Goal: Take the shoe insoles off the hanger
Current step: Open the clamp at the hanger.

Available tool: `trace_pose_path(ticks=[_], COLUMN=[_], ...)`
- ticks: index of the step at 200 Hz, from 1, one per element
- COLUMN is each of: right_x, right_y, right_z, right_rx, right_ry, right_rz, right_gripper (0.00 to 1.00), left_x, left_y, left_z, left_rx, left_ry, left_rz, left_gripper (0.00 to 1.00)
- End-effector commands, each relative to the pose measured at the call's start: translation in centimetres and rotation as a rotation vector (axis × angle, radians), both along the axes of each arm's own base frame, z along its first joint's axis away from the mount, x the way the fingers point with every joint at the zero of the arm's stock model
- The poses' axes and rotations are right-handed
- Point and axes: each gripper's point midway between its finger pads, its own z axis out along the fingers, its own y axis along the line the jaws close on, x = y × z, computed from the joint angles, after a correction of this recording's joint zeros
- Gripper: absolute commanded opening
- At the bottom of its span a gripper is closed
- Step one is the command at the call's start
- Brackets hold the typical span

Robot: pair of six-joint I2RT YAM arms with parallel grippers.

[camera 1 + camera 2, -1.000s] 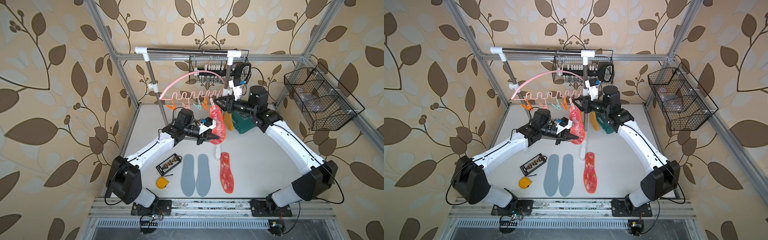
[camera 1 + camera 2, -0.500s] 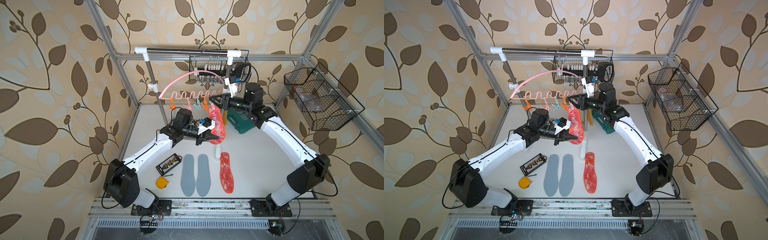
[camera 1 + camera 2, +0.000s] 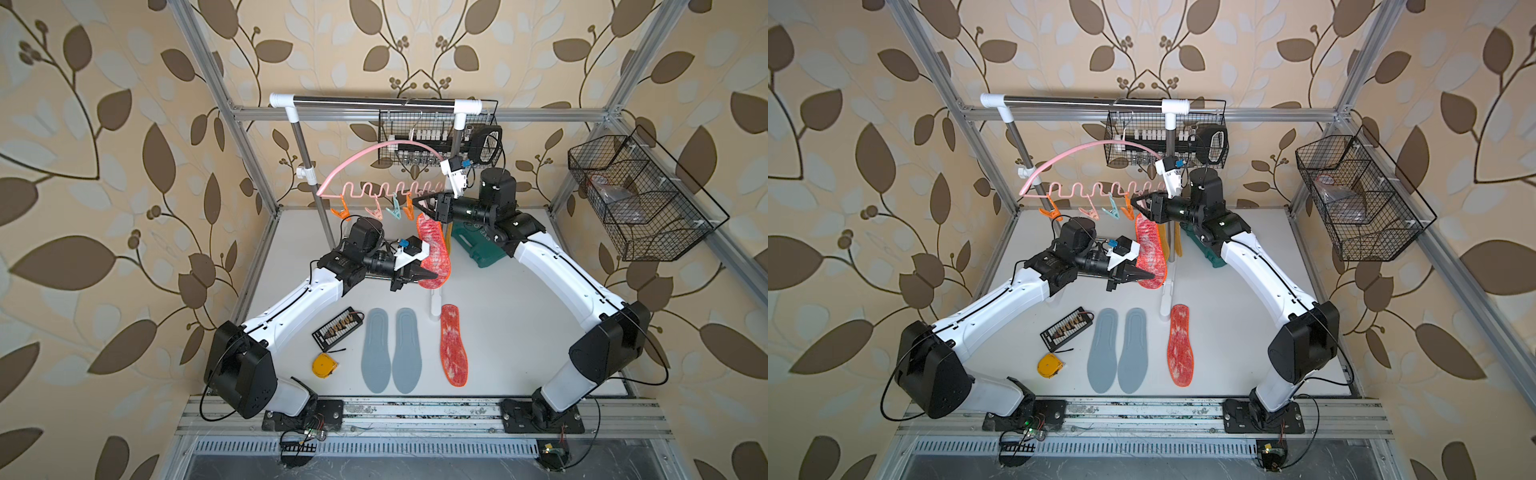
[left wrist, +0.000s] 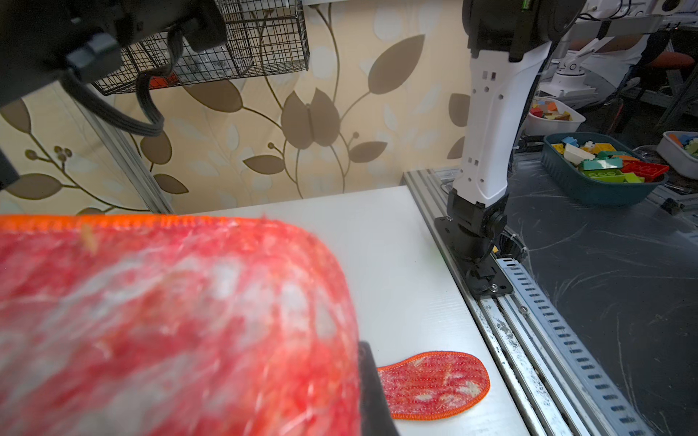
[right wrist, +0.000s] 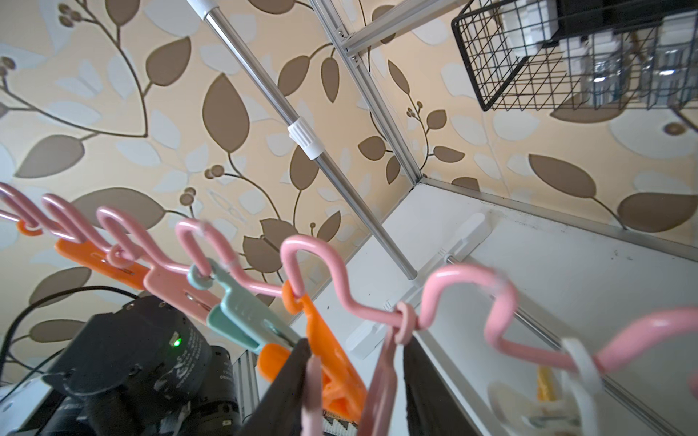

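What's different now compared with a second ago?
The right gripper slid along the hanger toward the left arm's side. Its jaws now flank the pink clip by the top of the hanging red insole. The left gripper kept its pinch on that insole's lower end. The grey pair and the other red insole lie unmoved.

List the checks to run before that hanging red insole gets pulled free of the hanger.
1. Grip: left gripper shut on the lower end of the hanging red insole: ok.
2. Placement: right gripper straddles the pink clip at the insole's top: ok.
3. Release: clip squeezed open far enough to let go: cannot tell.
4. Neighbours: yellow insoles hang close behind; clear of the pull path: cannot tell.
5. Landing spot: bare table beside the laid-down red insole: ok.
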Motion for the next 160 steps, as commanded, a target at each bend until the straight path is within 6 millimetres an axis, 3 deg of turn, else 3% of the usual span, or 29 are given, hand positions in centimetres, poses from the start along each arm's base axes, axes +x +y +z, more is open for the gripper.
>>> trace_pose_path(ticks=[1,25,37,58,114,160], right_x=[0.3,0.3,0.3,0.3,0.5,0.2], right_y=[0.1,0.1,0.1,0.0,-0.2,-0.7], right_z=[1.9,2.2,2.3,2.2,1.6,1.1], right_rx=[0.029,0.029,0.029,0.026,0.020,0.019], right_ry=[-0.041,-0.049,-0.054,-0.051,-0.047,-0.046], right_rz=[-0.005,-0.005,-0.003,-0.006,-0.022,-0.046], right_gripper=[0.27,0.24,0.16,0.16,0.38,0.45], left_x=[-1.0,-0.9,-0.8,-0.5,-0.5,-1.7], left_y=[0.1,0.1,0.1,0.3,1.0,1.5], left_z=[0.8,0.3,-0.2,-1.5,-3.7,-3.8], left_rx=[-0.015,-0.008,-0.001,0.019,0.070,0.043], left_ry=[-0.026,-0.015,0.001,0.016,0.056,0.100], left_rz=[-0.024,-0.018,-0.008,0.026,0.087,0.097], left_gripper=[0.04,0.04,0.04,0.04,0.05,0.05])
